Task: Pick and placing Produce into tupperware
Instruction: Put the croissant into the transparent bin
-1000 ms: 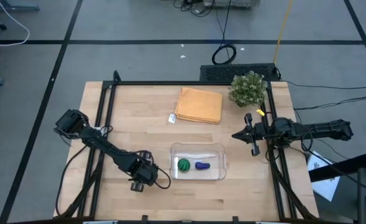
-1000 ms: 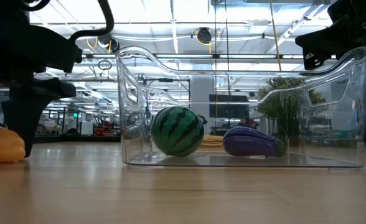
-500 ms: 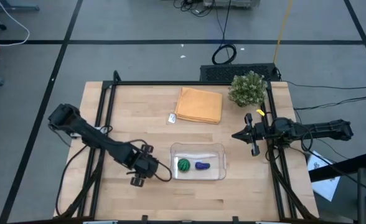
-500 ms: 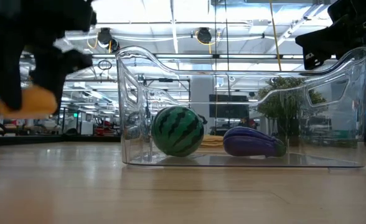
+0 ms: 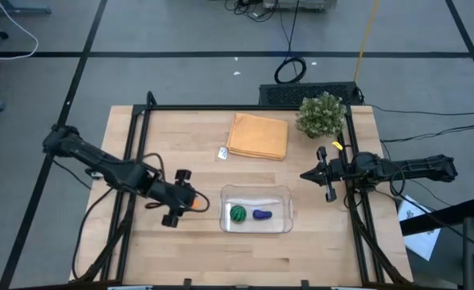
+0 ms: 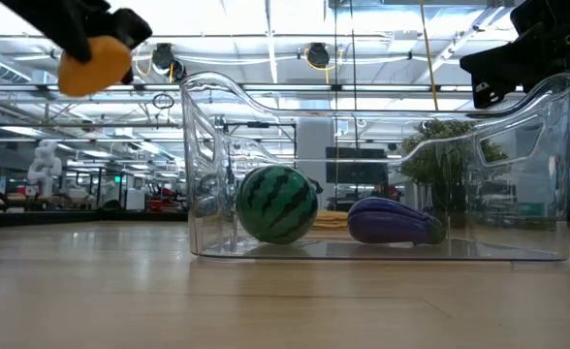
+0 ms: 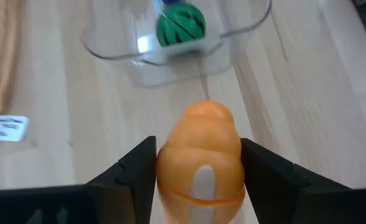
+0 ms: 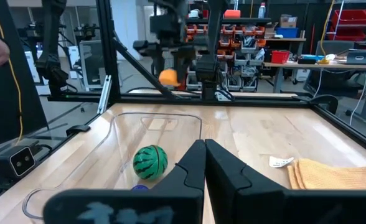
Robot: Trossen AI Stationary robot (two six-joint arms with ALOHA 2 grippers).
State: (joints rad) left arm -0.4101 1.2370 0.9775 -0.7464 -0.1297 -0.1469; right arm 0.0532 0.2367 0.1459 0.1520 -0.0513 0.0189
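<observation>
- Orange piece (image 7: 200, 158) clamped between the left jaws (image 5: 190, 201), lifted well clear of the tabletop (image 5: 180, 145), just beside the tupperware (image 5: 282, 193) on its left-edge side.
- Long axis of the piece running along the line of the fingers (image 7: 133, 174), rounded narrower end pointing ahead toward the tupperware, broader end back in the grip; seen in the low view as a short lump (image 6: 94, 66) up above the container's rim height.
- Step in hand, judged: carrying the last loose piece over to the container; lift done, drop not yet made.
- Next move, judged: travel sideways over the near wall until the piece hangs above bare floor inside, then loosen the grip; little room needed, but best kept off the two pieces already there.
- Inside the tupperware: striped green ball (image 5: 237, 213) toward the left end, purple eggplant (image 5: 261, 214) just beside it, lying along the container's length.
- Tupperware resting around the middle of the tabletop, slightly toward the front.
- Right jaws (image 5: 327, 175) clenched on nothing, parked by the right edge, well apart from the container.
</observation>
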